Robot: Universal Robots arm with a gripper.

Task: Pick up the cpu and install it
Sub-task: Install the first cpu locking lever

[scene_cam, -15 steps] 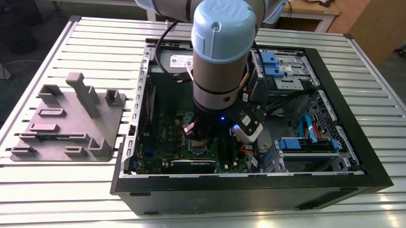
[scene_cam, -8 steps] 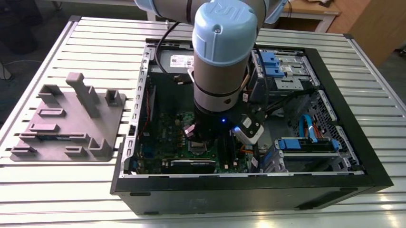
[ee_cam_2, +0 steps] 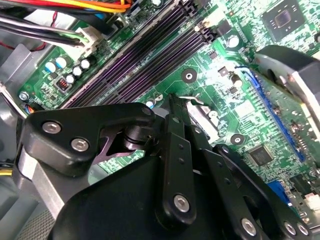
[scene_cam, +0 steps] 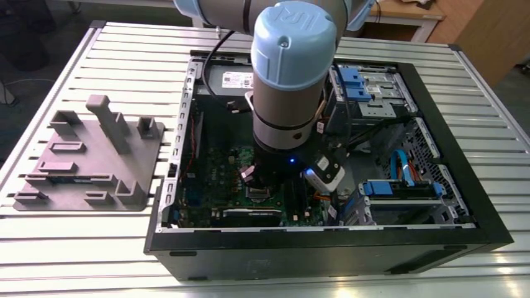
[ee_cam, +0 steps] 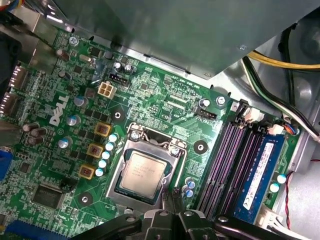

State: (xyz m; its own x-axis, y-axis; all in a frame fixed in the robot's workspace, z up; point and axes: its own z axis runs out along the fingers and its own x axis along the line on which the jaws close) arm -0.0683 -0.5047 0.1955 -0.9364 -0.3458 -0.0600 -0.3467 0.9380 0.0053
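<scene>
Gripper (ee_cam: 175, 194) hangs low over the board. It is clenched shut, but the cpu (ee_cam: 142, 175) is not in its grasp. In the first wrist view the cpu lies flat inside the silver socket frame (ee_cam: 150, 136), metal top up and its edges square with the frame. It looks seated rather than waiting to be fetched.

The chip is near enough square that no long axis matters. What matters is the offset. The gripper's tip stands just beside the frame's edge, on the side facing the purple memory slots (ee_cam: 225, 160), so the cpu lies from the tip away from those slots and close by.

Beyond the slots sits a blue-labelled memory stick (ee_cam: 260, 170), and the green motherboard (ee_cam: 160, 95) spreads all around.

In the exterior view the arm's gripper (scene_cam: 260, 186) is sunk into the open computer case (scene_cam: 331, 245) toward its six o'clock wall. The grey plastic tray (scene_cam: 83, 155) rests close by at nine o'clock from the case.
</scene>
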